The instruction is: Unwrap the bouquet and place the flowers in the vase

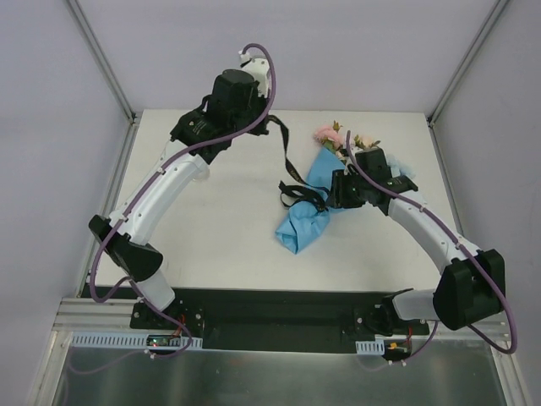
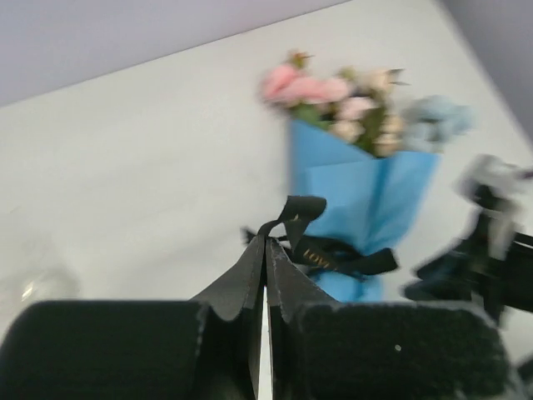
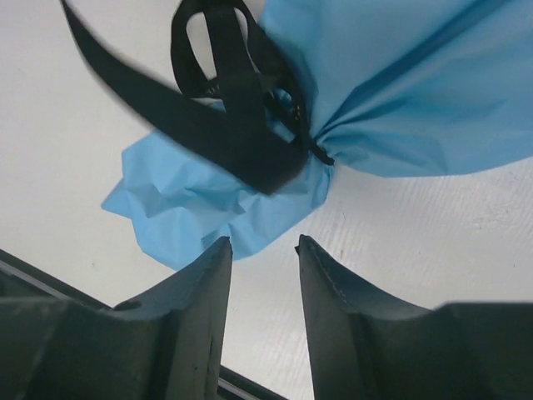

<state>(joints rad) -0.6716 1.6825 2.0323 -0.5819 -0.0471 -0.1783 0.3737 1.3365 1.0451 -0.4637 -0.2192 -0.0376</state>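
The bouquet (image 1: 314,203) lies on the table, its blue paper cone (image 3: 416,83) pointing toward the near left. The flowers (image 1: 340,137), pink, cream and light blue (image 2: 341,96), stick out of its far end. A black ribbon (image 2: 333,254) is tied round the cone's neck (image 3: 241,125). One tail runs up to my left gripper (image 2: 266,243), which is shut on it above the far middle of the table (image 1: 275,127). My right gripper (image 3: 262,242) hovers open beside the crumpled paper tail, nothing between its fingers (image 1: 338,193). The vase is not plainly visible.
The white table (image 1: 220,237) is bounded by grey walls at the back and sides. A black base strip (image 1: 279,309) runs along its near edge. A faint glassy shape (image 2: 29,287) shows at the left of the left wrist view; I cannot tell what it is.
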